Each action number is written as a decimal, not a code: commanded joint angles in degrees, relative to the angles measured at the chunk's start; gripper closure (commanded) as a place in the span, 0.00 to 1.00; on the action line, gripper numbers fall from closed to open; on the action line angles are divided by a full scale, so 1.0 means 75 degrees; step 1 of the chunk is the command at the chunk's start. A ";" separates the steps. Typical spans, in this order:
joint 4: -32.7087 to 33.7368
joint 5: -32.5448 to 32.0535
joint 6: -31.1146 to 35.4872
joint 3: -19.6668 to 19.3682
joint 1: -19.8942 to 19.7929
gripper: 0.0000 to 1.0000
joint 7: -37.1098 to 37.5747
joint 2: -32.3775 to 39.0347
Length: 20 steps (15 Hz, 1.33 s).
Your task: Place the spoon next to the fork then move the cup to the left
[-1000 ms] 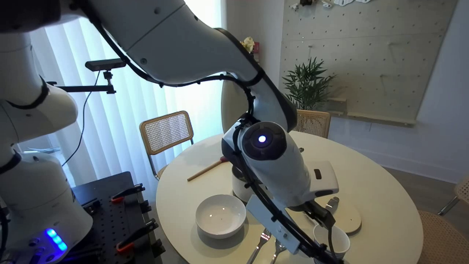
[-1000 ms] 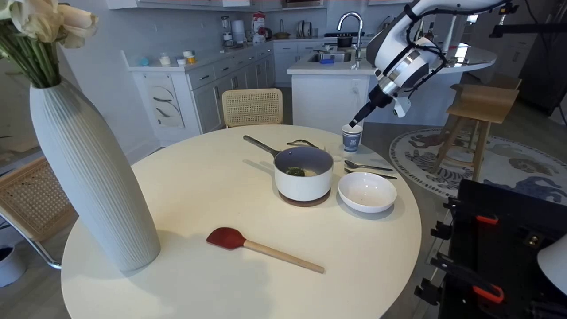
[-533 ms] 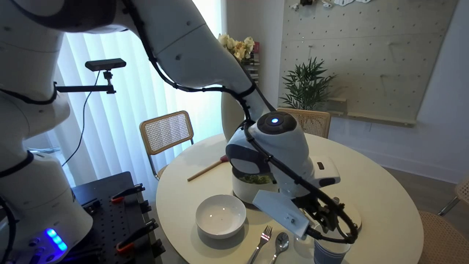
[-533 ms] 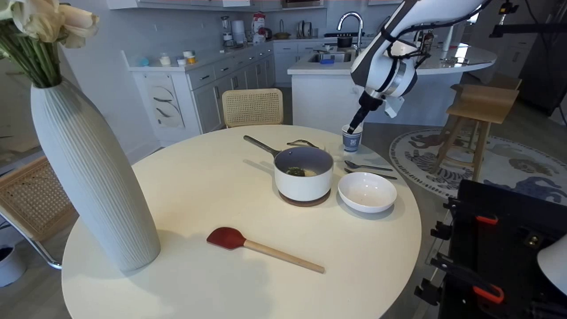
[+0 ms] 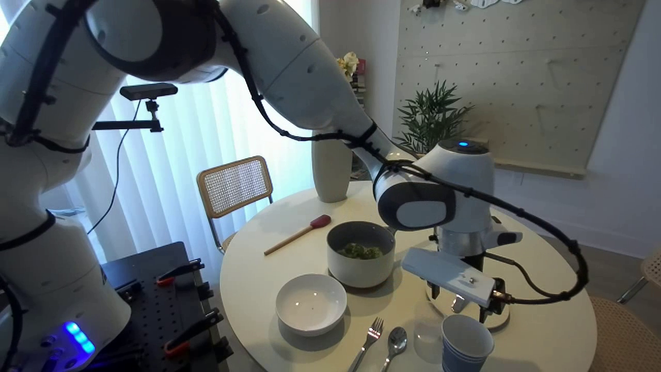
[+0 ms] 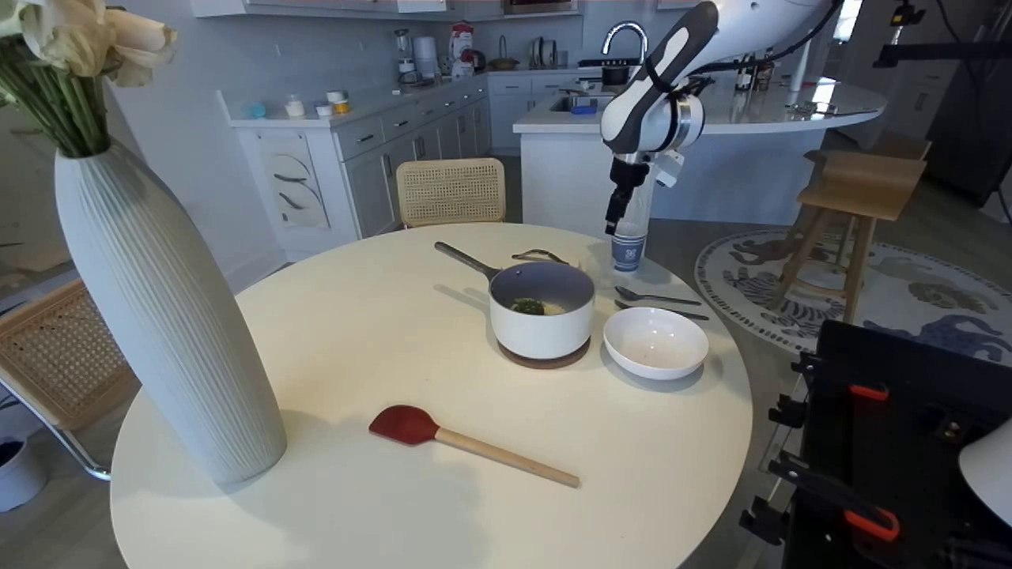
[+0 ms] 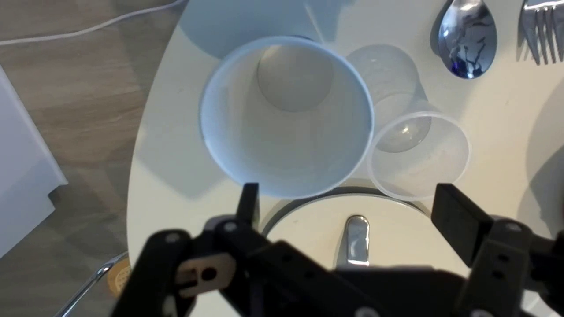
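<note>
Standing wide apart, the blocky black jaws of your gripper (image 7: 348,204) come nearest you in the wrist view; near their tips your paper cup (image 7: 286,141) stands upright on the smooth cream table (image 6: 316,537), plain pale inside, blue outside in an exterior view, with a white emblem too small to read; a clear plastic cup (image 7: 423,154) stands just beside it, touching or not you cannot tell; between the jaws, lower down, shows a flat round plate (image 7: 299,222) bearing a shiny metal handle (image 7: 358,237); your polished spoon (image 7: 468,42), oval-headed, lies beside the tined silver fork (image 7: 545,22), apart from it and nearer the paper cup; then come a glossy white bowl (image 5: 311,305), a dark-lined white pot (image 5: 359,271) on a brown disc (image 6: 545,361), a red-headed, wooden-handled spatula (image 5: 297,237), a finely ribbed vase (image 6: 178,316) and a woven cane chair (image 5: 235,186); farther off, the markings on a red-and-white packet (image 6: 461,43) are too small to read.
</note>
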 commanded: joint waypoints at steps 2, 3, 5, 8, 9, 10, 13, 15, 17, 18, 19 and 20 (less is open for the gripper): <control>0.2084 -0.0422 -0.2350 0.0102 -0.0161 0.00 0.0023 0.0936; 0.2347 -0.0430 -0.2694 0.0063 -0.0130 0.00 0.0088 0.1044; 0.2804 -0.0437 -0.3243 -0.0013 -0.0065 0.00 0.0230 0.1236; 0.3304 -0.0483 -0.3893 -0.0099 0.0000 0.00 0.0477 0.1449; 0.3434 -0.0508 -0.4030 -0.0116 0.0010 0.00 0.0507 0.1528; 0.3573 -0.0513 -0.4156 -0.0121 0.0004 0.00 0.0533 0.1606; 0.3847 -0.0637 -0.4434 -0.0157 0.0007 0.00 0.0715 0.1800; 0.3917 -0.0702 -0.4513 -0.0163 -0.0007 0.00 0.0760 0.1868; 0.3967 -0.0737 -0.4553 -0.0188 -0.0010 0.00 0.0857 0.1927; 0.3982 -0.0746 -0.4577 -0.0192 -0.0014 0.00 0.0879 0.1945; 0.3971 -0.0752 -0.4587 -0.0200 -0.0011 0.00 0.0887 0.1945; 0.3866 -0.0681 -0.4530 -0.0279 0.0050 0.00 0.0854 0.1898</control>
